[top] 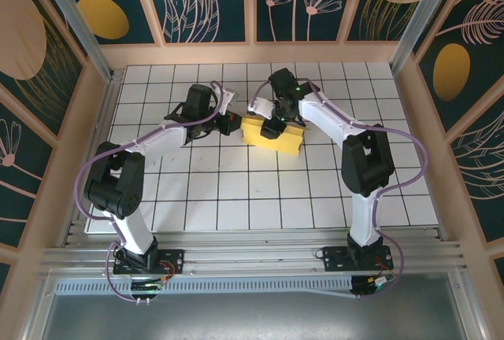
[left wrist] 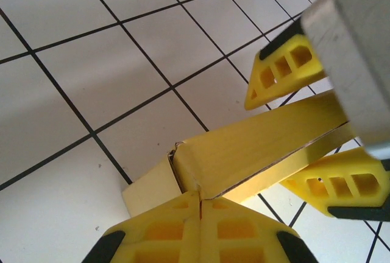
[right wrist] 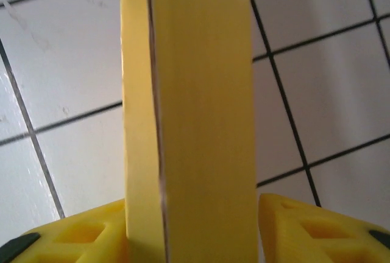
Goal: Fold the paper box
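Note:
The paper box (top: 276,138) lies folded as a yellow block on the white tiled table, between the two arms. My left gripper (top: 235,124) is at its left end. In the left wrist view the left gripper (left wrist: 200,201) is shut, pinching a corner edge of the paper box (left wrist: 256,147). My right gripper (top: 274,126) comes down on the box from the far side. In the right wrist view the paper box (right wrist: 201,111) stands between the right gripper's (right wrist: 195,229) fingers. One finger (right wrist: 91,232) touches it and a thin gap shows at the other, so the jaws are open.
The table (top: 236,198) is ringed by pale wooden walls (top: 71,143) and metal posts. The right arm's yellow fingers (left wrist: 286,68) straddle the box close to my left gripper. Bare tiles (left wrist: 91,74) lie to the left and toward the near edge.

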`<act>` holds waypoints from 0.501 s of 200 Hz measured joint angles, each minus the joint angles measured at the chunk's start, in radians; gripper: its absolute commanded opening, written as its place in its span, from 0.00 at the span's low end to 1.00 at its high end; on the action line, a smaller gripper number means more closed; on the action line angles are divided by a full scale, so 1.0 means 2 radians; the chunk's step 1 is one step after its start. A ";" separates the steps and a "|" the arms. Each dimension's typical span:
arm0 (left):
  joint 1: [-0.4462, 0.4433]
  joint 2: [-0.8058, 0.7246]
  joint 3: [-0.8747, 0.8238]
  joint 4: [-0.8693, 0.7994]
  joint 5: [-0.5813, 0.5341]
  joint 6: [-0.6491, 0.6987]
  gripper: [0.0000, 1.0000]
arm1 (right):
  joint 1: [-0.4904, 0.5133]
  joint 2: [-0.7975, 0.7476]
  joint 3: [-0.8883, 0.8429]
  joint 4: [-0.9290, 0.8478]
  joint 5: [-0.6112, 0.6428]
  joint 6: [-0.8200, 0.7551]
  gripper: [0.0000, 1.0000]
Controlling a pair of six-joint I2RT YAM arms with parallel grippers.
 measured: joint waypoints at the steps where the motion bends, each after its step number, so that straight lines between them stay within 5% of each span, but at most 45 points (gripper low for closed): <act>1: 0.000 0.000 0.000 0.000 0.000 0.000 0.00 | 0.000 -0.001 0.000 0.001 -0.001 0.000 0.57; 53: -0.003 0.000 0.013 -0.029 0.000 -0.012 0.00 | -0.020 -0.058 -0.037 0.078 -0.056 0.043 0.62; 100: -0.005 0.002 0.032 -0.065 -0.001 -0.031 0.00 | -0.085 -0.195 -0.163 0.223 -0.093 0.197 0.60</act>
